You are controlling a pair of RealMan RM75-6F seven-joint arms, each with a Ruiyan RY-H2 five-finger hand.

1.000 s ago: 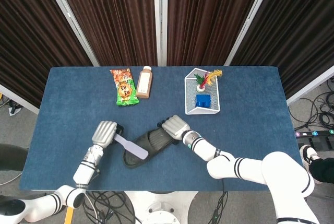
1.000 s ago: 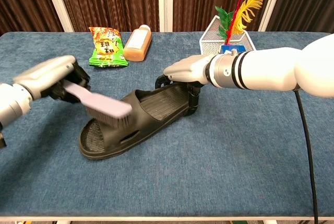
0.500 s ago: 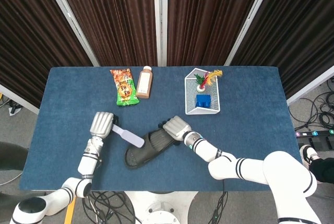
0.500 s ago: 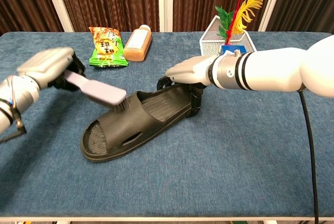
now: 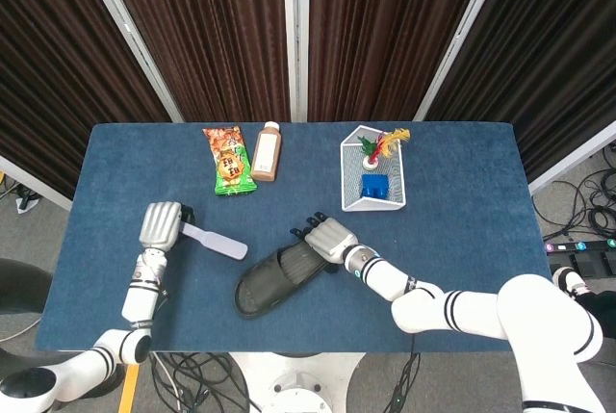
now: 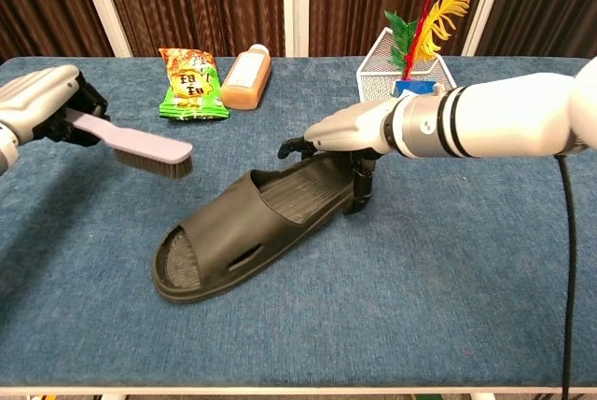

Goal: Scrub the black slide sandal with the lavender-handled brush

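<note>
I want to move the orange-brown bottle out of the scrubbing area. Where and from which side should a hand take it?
Grip the orange-brown bottle across its flat labelled body, coming down from above. It lies on its side on the blue table, cap pointing away from the robot. The green snack packet lies close along one side, so the fingers have more room on the opposite side.

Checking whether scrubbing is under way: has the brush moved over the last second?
Yes. The lavender-handled brush, held by the left robot hand, was on the black slide sandal and now sits left of it, apart, nearer the table's left edge.
</note>
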